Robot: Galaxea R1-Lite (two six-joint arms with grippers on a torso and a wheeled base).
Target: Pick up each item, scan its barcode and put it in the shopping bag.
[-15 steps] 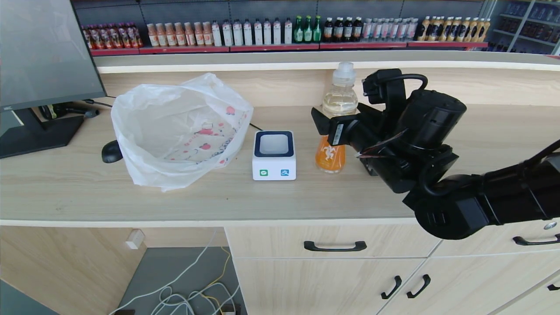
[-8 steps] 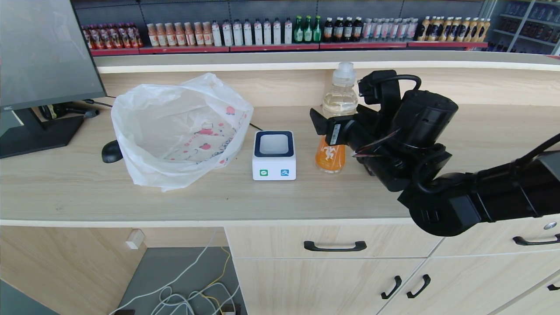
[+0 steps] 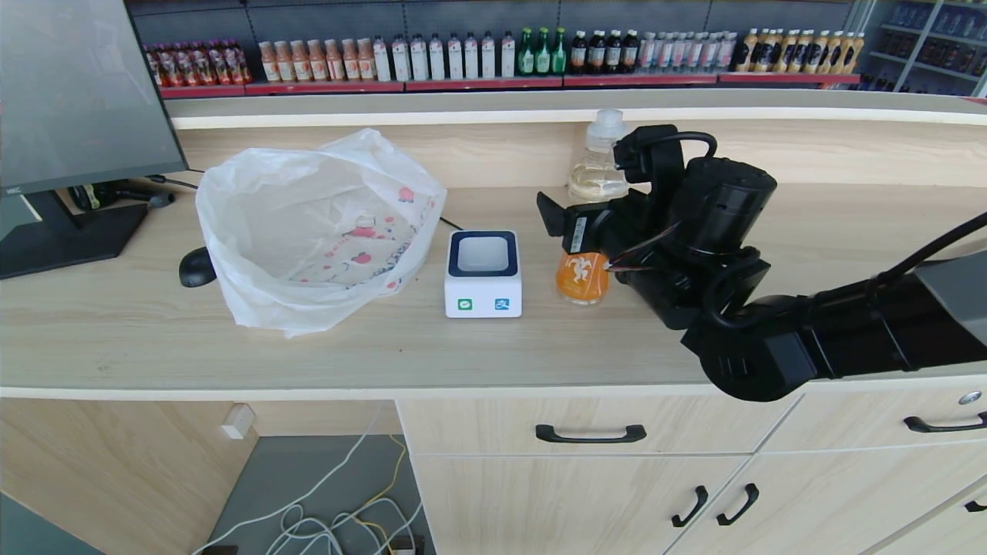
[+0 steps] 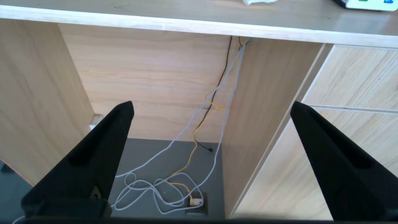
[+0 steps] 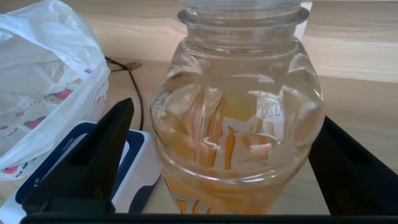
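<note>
Here the bottle (image 3: 584, 276) stands upright on the wooden counter (image 3: 463, 347), about midway between its front edge and the raised ledge along its back edge, just to the right of the scanner (image 3: 483, 274) and apart from it. It is clear plastic with a pale cap, a narrow neck and a rounded, bulging shoulder moulded with shallow ribs. The upper part is see-through with a faint yellow tint, and an orange label with a white figure wraps the lower body. In the right wrist view the bottle (image 5: 236, 137) sits squarely between the two dark fingers (image 5: 93, 162). A sliver of counter shows between the near finger and the plastic, so the right gripper (image 3: 586, 223) straddles it at the waist, spread wide and not clamped. The scanner is a white cube with a dark-framed window on top. To its left, towards the counter's left end, the white shopping bag (image 3: 308, 223) stands with its mouth open, printed with small red shapes. A black mouse (image 3: 197, 267) lies beside the bag and a monitor (image 3: 77, 85) fills the back left corner. The left gripper (image 4: 211, 155) hovers just off the counter's front edge, roughly level with its top, fingers released and wide apart, above loose cables (image 4: 186, 155) on the floor.
</note>
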